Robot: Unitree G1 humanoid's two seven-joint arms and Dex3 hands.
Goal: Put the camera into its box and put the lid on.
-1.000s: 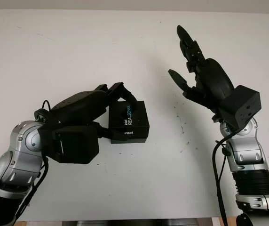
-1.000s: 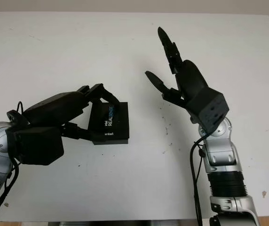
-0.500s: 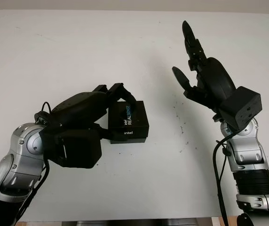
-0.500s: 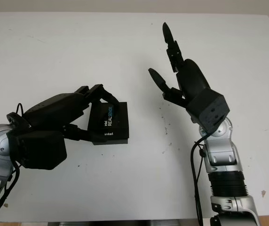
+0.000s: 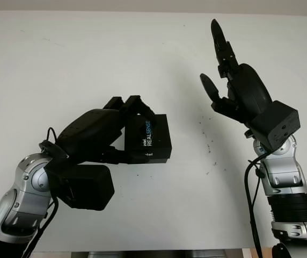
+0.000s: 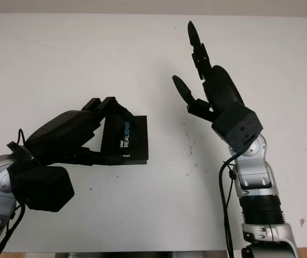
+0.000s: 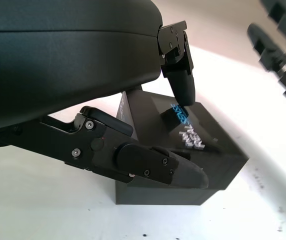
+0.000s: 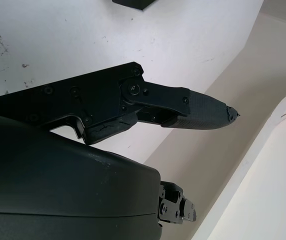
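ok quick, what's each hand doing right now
Left hand: closed on the black box on the table.
Right hand: open, raised above the table, holding nothing.

Setting was probably a robotics lab or test bench: a plain white table with small dark scuff marks, and a bare pale wall behind it.

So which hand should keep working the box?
Left, probably. The left hand already has its fingers around the black box on the table; the right hand is open, raised well apart from it.
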